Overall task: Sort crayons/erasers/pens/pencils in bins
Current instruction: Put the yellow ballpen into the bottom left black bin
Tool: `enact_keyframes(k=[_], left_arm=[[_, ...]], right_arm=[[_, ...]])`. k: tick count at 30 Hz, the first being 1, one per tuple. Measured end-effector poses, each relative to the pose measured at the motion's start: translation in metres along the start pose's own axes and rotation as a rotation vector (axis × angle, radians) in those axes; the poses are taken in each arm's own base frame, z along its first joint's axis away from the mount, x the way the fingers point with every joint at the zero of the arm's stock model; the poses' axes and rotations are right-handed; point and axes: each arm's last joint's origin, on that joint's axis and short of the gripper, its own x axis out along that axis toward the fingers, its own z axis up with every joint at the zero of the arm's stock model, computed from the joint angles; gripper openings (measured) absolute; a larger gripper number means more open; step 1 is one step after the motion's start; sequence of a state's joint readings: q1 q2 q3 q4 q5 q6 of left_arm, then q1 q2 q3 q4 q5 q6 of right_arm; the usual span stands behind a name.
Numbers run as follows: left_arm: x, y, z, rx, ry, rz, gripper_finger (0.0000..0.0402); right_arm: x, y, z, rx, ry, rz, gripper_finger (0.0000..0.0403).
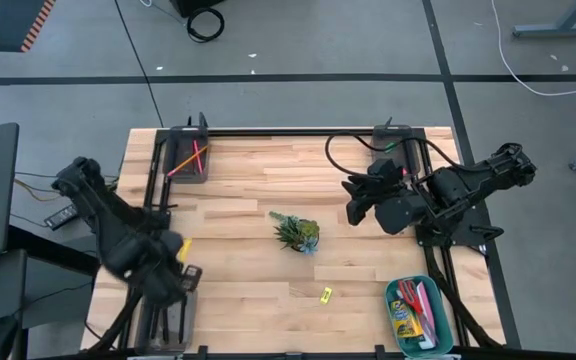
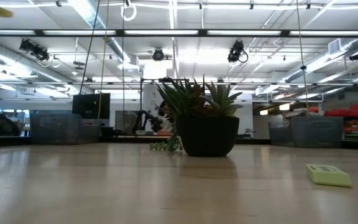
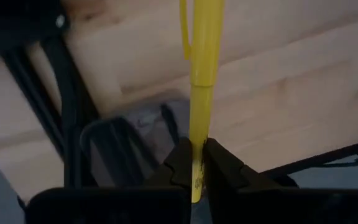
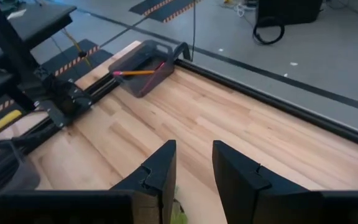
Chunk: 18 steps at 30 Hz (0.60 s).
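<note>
Pens and pencils are partly sorted. At the table's left edge, near the front corner, the left gripper (image 3: pixel 191 163) is clamped on a yellow pen (image 3: pixel 201 74), which runs out from between the fingers across the wood. It sits just above a translucent grey bin (image 1: pixel 168 318) holding dark sticks, most likely black pens, though the arm hides much of that bin. Toward the back left corner a dark grey bin (image 1: pixel 190 158) holds two crossed pencils (image 1: pixel 190 158), one orange and one pink; the right wrist view shows the same tray (image 4: pixel 143 64) far off. Near the table's middle stands a small potted plant (image 1: pixel 296 233), which fills the centre of the low view (image 2: pixel 199 118). To its right and closer to the front lies a small yellow eraser (image 1: pixel 326 293) alone on the wood, also seen in the low view (image 2: pixel 329 175). Right of the plant, the right gripper (image 4: pixel 190 165) hangs above the table with its fingers parted and nothing between them. At the front right corner a teal bin (image 1: pixel 396 326) holds a crayon box (image 1: pixel 405 318) and a red-handled item.
</note>
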<state>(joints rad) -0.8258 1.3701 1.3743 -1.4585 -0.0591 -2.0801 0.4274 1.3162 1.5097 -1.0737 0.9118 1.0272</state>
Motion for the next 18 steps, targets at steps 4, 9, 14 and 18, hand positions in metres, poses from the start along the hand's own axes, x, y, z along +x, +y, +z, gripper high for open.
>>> enact_keyframes(k=[4,9,14,18], left_arm=[[0.007,0.004,-0.024,0.026,0.034,0.029,0.0027],[0.016,0.003,-0.047,0.075,0.062,0.023,0.0028],[0.03,0.0,-0.07,0.106,0.12,0.061,0.0026],[0.041,0.005,-0.086,0.142,0.139,0.125,0.003]], right_arm=[[0.0,0.001,-0.001,-0.005,0.033,0.02,0.011],[0.0,0.001,-0.002,-0.007,0.06,0.036,0.011],[0.0,0.002,-0.003,-0.008,0.089,0.054,0.011],[0.0,0.002,-0.003,-0.008,0.097,0.059,0.011]])
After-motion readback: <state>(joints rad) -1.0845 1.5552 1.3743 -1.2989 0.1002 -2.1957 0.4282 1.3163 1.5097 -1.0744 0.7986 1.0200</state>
